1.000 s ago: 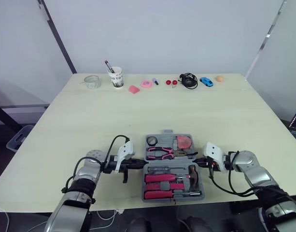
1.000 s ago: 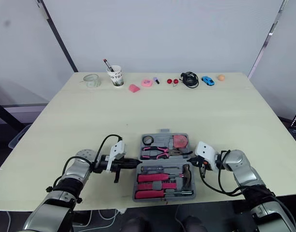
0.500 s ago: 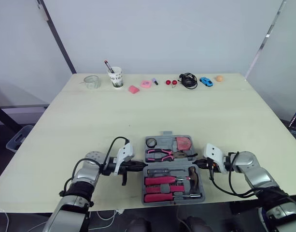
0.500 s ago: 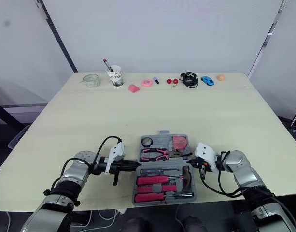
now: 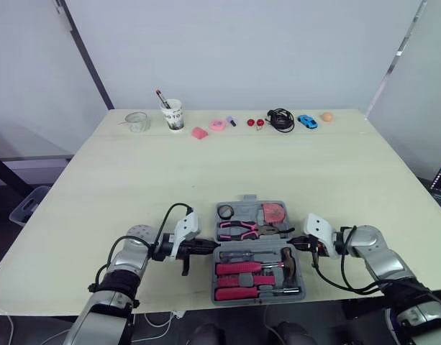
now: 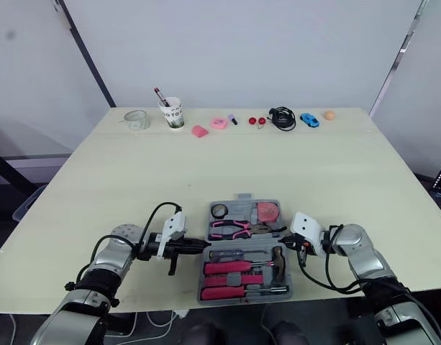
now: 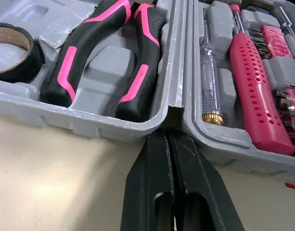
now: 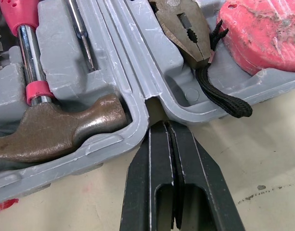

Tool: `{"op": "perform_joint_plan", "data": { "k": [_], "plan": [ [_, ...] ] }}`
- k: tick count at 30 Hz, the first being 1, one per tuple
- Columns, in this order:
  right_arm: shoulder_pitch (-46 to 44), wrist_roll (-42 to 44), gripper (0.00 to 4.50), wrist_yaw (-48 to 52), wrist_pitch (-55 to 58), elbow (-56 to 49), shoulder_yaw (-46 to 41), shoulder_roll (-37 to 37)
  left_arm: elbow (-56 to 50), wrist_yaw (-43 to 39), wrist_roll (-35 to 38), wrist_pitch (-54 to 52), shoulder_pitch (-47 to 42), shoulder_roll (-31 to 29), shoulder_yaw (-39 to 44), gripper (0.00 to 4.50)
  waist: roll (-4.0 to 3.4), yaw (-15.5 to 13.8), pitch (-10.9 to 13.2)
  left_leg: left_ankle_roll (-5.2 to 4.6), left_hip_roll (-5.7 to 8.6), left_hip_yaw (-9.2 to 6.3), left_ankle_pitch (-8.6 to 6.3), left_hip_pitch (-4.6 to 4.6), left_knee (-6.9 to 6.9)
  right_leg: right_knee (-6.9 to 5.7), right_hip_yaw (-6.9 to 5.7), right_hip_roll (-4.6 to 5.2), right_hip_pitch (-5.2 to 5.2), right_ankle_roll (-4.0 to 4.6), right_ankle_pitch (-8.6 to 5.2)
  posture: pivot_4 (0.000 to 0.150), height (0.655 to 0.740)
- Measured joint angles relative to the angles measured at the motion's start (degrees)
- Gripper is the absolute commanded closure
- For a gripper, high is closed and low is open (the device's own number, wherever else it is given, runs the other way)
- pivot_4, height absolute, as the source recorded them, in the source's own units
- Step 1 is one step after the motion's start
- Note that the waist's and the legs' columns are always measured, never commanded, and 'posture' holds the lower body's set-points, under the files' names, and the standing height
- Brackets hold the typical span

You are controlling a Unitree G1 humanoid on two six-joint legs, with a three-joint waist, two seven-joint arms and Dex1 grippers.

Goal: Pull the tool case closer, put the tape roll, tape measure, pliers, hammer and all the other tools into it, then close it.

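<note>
- The tool case [image 5: 252, 203] lies open and flat near the front edge of the surface [image 5: 134, 172], between the two arms.
- Far half: tape roll [image 7: 35, 57], pliers [image 7: 72, 65] and tape measure [image 8: 262, 29], each seated in its recess.
- Near half: hammer [image 8: 60, 132], a pink-handled screwdriver [image 7: 255, 91] and a clear-handled screwdriver [image 7: 210, 86].
- Left tool [image 5: 211, 246]: fingers pressed together, holding nothing. The tips rest at the hinge notch on the case's left side.
- Right tool [image 5: 293, 245]: fingers likewise pressed together and empty. The tips are set at the matching notch on the right side.
- Step in hand, as judged: packing looks complete and closing remains.
- Handling: the shell is rigid moulded plastic and will not flex under a push. Loaded with steel tools it is probably fairly heavy. It should slide readily on the smooth surface.
- Where to take hold: the hinge notches give no leverage for folding. Take the far half at its outer rim, beside the carry handle [image 5: 247, 196], and swing it toward the near half.
- Caution: the pliers, tape roll and tape measure ride in the half that must turn over. They may drop out if loosely seated.
- Caution: the tape measure's black strap [image 8: 224, 94] hangs over the far half's rim, close to the hinge. It could be trapped in the seam and prevent latching.
</note>
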State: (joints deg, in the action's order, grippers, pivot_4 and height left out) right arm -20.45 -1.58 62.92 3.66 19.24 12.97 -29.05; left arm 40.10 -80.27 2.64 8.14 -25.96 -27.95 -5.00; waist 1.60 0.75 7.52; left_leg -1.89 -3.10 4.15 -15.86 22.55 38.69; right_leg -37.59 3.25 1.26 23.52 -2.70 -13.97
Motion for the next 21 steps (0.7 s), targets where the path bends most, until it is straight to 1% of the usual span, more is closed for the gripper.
{"op": "perform_joint_plan", "data": {
  "k": [4,6,9,13,17,19,20,21],
  "plan": [
    [0.01,1.25,4.5,-0.31,-0.37,0.93,-0.41,-0.03,-0.08,0.5,0.67,0.35,0.3,-0.14,0.07,4.42,-0.01,-0.01,0.0,0.0,0.0,0.0,0.0,0.01,0.0,0.0,0.0,0.0,0.0,0.0,0.0,0.15,0.74],
    [0.39,3.96,4.5,-0.38,-0.21,1.23,-3.95,-2.44,-2.55,0.59,4.08,0.46,2.11,-2.13,2.63,4.42,-0.02,-0.04,0.01,0.0,-0.01,-0.02,0.0,0.01,0.0,0.01,-0.01,0.02,0.0,0.0,0.0,0.15,0.74],
    [0.78,4.93,4.5,-0.41,-0.21,1.02,-5.06,-3.29,-4.5,0.74,5.22,0.42,2.68,-3.1,3.53,4.42,-0.02,-0.01,0.01,0.0,-0.01,-0.01,0.0,0.01,0.0,0.0,-0.01,0.02,0.0,0.0,0.0,0.15,0.74],
    [6.57,8.36,4.5,-0.98,0.04,-1.3,-8.68,-5.07,-8.23,1.29,8.3,0.16,8.59,-5.84,6.23,4.42,-0.04,0.04,0.02,0.0,-0.06,0.02,0.0,0.02,-0.05,0.08,-0.01,0.03,0.02,0.01,-0.01,0.15,0.74],
    [9.92,11.22,4.5,-2.09,0.36,-4.7,-11.75,-5.36,-11.74,1.86,11.3,-0.23,12.36,-6.8,8.76,4.42,-0.03,0.02,0.02,0.0,-0.08,-0.01,0.0,-0.06,-0.05,0.01,0.0,0.1,0.01,0.01,-0.01,0.15,0.74],
    [11.85,12.96,3.98,-3.28,0.83,-6.89,-13.68,-5.26,-14.56,2.38,13.38,-0.38,14.56,-7.36,10.1,4.5,-0.02,-0.07,0.01,0.0,-0.12,-0.05,0.0,-0.08,-0.04,0.0,-0.01,0.15,0.0,0.03,-0.02,0.15,0.74],
    [12.69,13.76,3.83,-3.66,1.14,-7.61,-14.47,-5.26,-15.41,2.54,13.97,-0.41,15.44,-7.62,10.89,4.5,-0.03,-0.08,0.01,0.0,-0.12,-0.05,0.0,-0.09,-0.04,0.0,-0.01,0.19,0.0,0.2,-0.12,0.15,0.74],
    [13.45,14.58,3.24,-4.03,1.55,-8.21,-15.19,-5.2,-16.34,2.77,14.63,-0.52,16.13,-7.78,11.36,4.5,-0.03,-0.1,0.02,0.0,-0.12,-0.05,0.0,-0.08,-0.04,0.01,-0.01,0.21,0.0,0.2,-0.12,0.15,0.74]
  ]
}}
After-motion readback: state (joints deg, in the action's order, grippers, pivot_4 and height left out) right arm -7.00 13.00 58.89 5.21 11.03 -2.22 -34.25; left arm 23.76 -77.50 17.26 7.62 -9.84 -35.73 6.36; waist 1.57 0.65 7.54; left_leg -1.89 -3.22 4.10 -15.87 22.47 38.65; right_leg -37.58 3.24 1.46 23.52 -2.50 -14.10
